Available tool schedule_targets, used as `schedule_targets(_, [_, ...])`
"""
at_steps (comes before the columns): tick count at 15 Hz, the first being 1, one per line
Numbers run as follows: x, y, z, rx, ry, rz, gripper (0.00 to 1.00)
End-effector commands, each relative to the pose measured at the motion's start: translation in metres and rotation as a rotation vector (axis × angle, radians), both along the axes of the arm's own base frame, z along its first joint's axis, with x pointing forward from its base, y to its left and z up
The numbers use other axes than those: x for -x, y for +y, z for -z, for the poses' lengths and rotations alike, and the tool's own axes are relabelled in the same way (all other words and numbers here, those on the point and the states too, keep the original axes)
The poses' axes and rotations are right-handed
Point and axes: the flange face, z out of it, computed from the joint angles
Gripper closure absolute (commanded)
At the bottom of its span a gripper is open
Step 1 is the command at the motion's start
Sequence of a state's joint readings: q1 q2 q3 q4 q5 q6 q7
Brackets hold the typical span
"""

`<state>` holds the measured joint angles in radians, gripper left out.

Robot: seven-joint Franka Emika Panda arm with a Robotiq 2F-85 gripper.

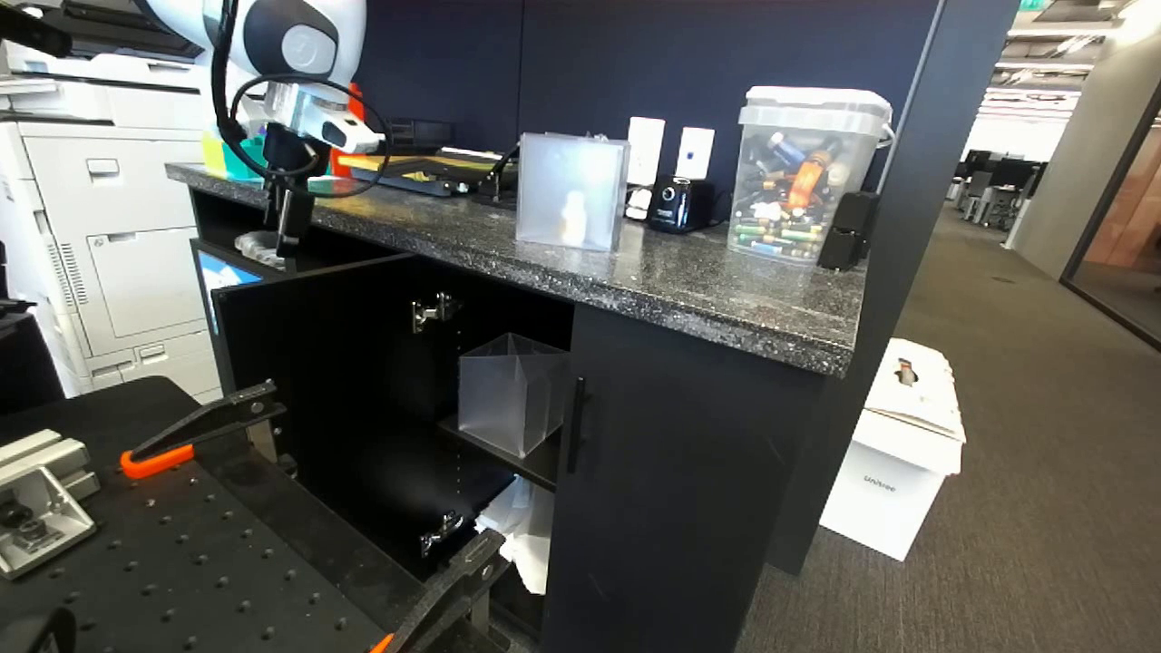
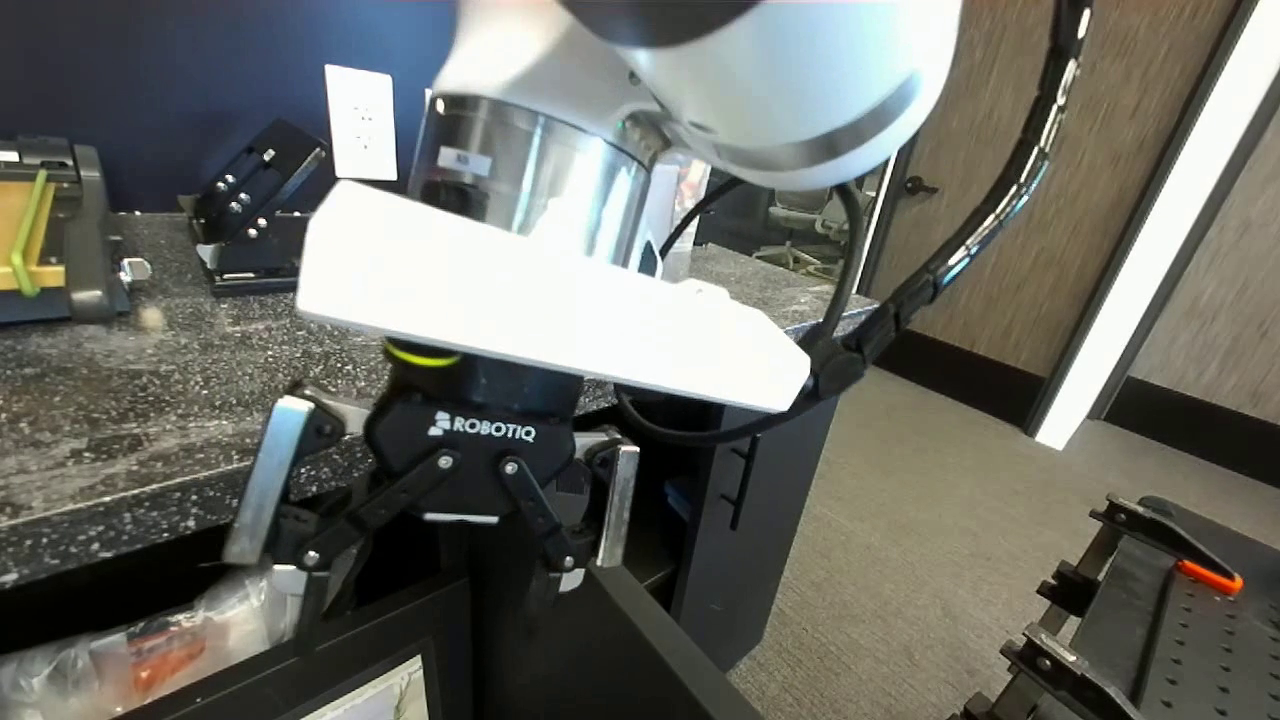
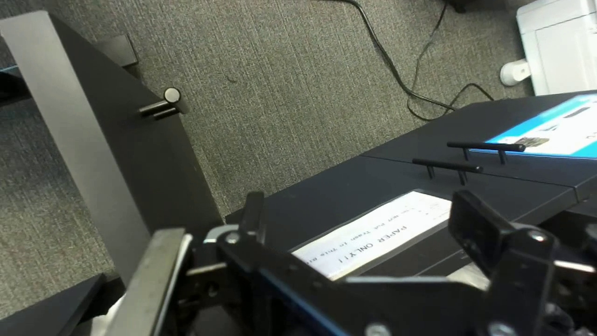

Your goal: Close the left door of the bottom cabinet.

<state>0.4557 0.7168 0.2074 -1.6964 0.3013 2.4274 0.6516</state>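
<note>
The left door [image 1: 317, 372] stands open beside the pincer [image 2: 435, 600].

Bright indoor light. In an exterior view, ceiling lights [image 1: 1138, 23] burn out to white, glare spots a frosted box [image 1: 571, 186], the bottom cabinet [image 1: 671, 472] is dark inside, and wide-angle distortion slants vertical lines near the edges. In an exterior view, a white wrist plate [image 2: 550, 300] is overexposed under a polished collar [image 2: 570, 190] streaked with reflections. The dimmer wrist view is grainy; a sign [image 3: 569, 133] glares at right.
</note>
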Motion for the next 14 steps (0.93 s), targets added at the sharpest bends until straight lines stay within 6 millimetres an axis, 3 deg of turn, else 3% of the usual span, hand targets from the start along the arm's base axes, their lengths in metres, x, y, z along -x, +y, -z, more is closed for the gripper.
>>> schedule_targets(1, [0.018,-0.020,0.024,0.035,-0.015,0.060,0.00])
schedule_targets(5, [0.028,-0.044,0.075,0.100,0.006,0.089,0.00])
schedule_targets(10, [0.015,-0.093,0.058,0.167,-0.009,0.171,0.00])
schedule_targets(14, [-0.011,-0.149,0.054,0.246,-0.058,0.262,0.00])
